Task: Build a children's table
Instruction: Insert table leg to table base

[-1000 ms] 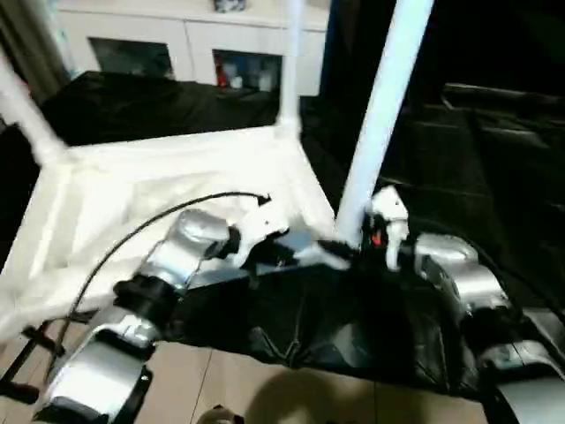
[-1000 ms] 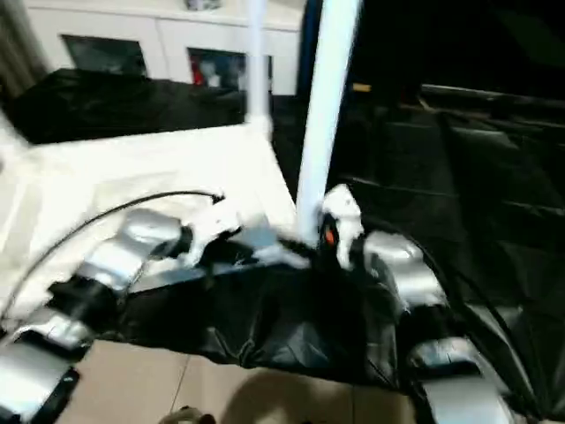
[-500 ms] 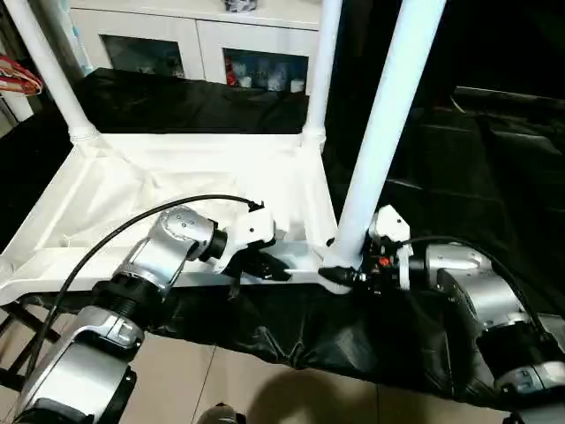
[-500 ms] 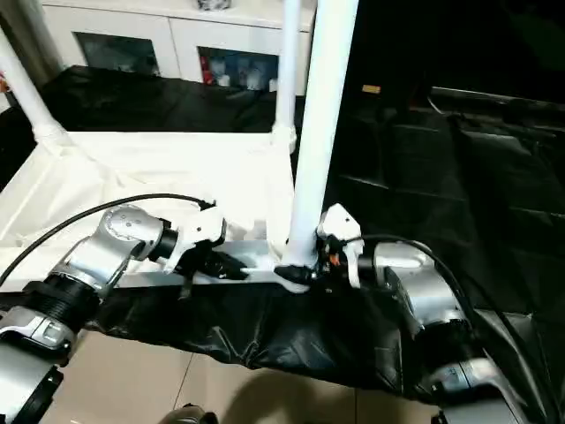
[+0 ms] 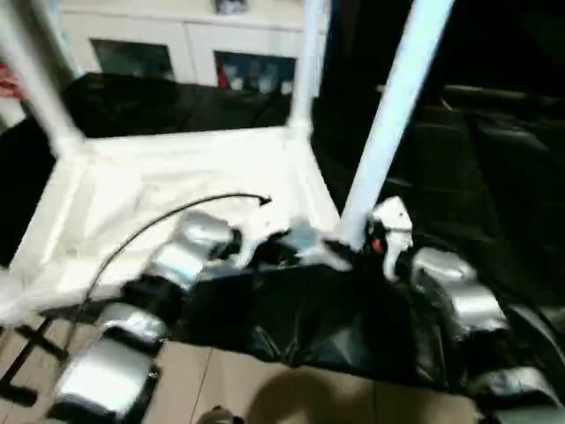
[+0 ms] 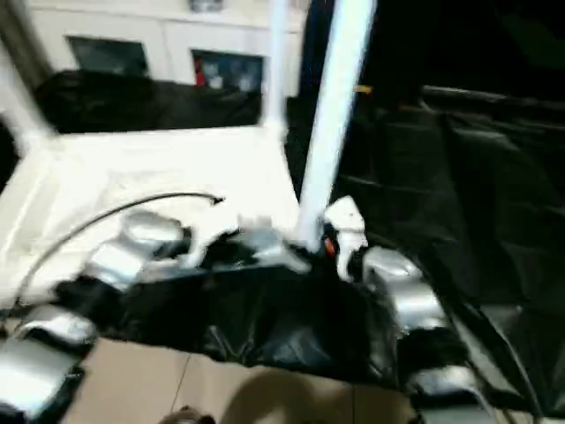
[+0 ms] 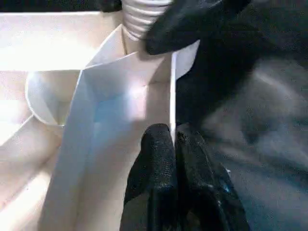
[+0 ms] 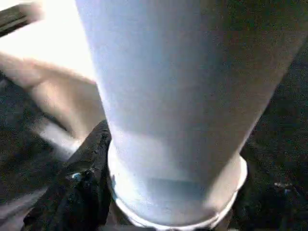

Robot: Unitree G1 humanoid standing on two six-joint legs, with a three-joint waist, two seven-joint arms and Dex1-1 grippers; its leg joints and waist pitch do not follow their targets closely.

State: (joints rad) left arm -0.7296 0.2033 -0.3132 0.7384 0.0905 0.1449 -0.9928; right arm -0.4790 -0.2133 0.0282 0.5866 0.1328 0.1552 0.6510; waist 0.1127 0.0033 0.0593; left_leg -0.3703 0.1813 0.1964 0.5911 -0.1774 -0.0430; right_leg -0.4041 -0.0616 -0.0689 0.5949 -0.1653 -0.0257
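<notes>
The white table top (image 5: 177,177) lies upside down on the big black-sheeted table (image 5: 459,159), its ribbed underside facing up. Three legs stand up from its corner sockets: one at the far left corner (image 5: 35,79), one at the far right corner (image 5: 305,71), and a thick one at the near right corner (image 5: 388,115), closest to the robot.

The left gripper (image 7: 172,144) sits at the near edge of the top, just left of that near leg. Its two black fingers (image 7: 156,159) are pressed together, pinching the thin upright wall (image 7: 172,101) of the top's rim between their tips. Just past them the ribbed foot of the near leg (image 7: 142,17) enters its socket, with a black finger of the other gripper (image 7: 187,21) lying against it.

The right gripper (image 8: 173,192) is at the base of the near leg (image 8: 183,96), low down where the tube meets the socket collar. One black finger (image 8: 86,178) hugs one side of the tube, and its jaws stand spread to the leg's width around it, clasping the leg.

A white cabinet (image 5: 177,44) with glass doors stands behind the table, and pale floor (image 5: 265,389) lies in front.
</notes>
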